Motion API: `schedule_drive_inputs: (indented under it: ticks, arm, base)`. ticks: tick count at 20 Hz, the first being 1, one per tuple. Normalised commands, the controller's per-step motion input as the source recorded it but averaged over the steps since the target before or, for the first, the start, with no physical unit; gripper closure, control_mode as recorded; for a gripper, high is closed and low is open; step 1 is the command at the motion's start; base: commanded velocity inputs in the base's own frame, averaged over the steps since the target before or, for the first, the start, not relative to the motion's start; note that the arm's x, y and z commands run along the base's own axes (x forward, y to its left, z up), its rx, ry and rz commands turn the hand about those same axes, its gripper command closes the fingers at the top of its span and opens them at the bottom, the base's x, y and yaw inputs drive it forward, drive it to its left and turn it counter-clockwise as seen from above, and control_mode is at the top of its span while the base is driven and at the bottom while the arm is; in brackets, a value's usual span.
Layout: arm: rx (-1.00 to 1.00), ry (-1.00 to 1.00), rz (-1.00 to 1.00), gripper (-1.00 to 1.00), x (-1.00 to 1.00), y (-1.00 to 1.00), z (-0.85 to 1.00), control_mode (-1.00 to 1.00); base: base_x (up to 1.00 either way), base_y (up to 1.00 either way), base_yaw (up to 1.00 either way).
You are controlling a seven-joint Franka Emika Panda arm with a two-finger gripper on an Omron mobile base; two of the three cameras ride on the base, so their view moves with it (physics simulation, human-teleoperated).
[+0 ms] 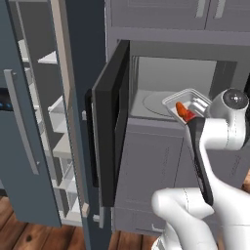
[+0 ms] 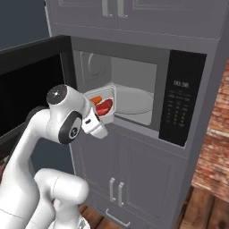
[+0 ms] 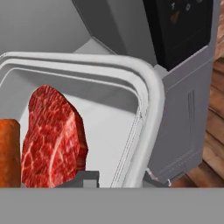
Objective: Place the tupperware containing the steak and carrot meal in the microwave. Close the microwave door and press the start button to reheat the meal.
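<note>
Grey cabinetry (image 2: 134,165) surrounds the open microwave (image 2: 134,98). At its mouth, the pincer (image 3: 120,177) clamps the white tupperware (image 3: 144,100), holding red steak (image 3: 52,135) and orange carrot (image 3: 8,153).

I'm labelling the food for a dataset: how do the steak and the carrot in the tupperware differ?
The steak is red with pale marbling; the carrot is plain orange. In the hand view the steak shows as a broad, pointed chunk, while the carrot is cut off by the picture's edge, so its full shape cannot be told. They lie side by side in the same white tupperware, which the gripper holds at the microwave opening.
</note>
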Motion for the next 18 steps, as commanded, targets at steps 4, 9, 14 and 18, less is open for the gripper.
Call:
schedule_drive_inputs:
  ticks: [4,9,14,18]
  arm:
    - [0.0,0.0,0.01,1.0,0.37,-0.03,0.0,-1.0]
    - [0.0,0.02,0.0,1.0,0.42,-0.22,0.0,-1.0]
    - [0.0,0.07,0.0,1.0,0.44,-0.23,0.0,-1.0]
    - [-0.01,0.05,0.0,1.0,0.45,-0.05,0.0,-1.0]
  base:
    - [0.0,0.0,0.0]
    - [0.0,0.0,0.0]
    - [0.0,0.0,0.0]
    - [0.0,0.0,0.0]
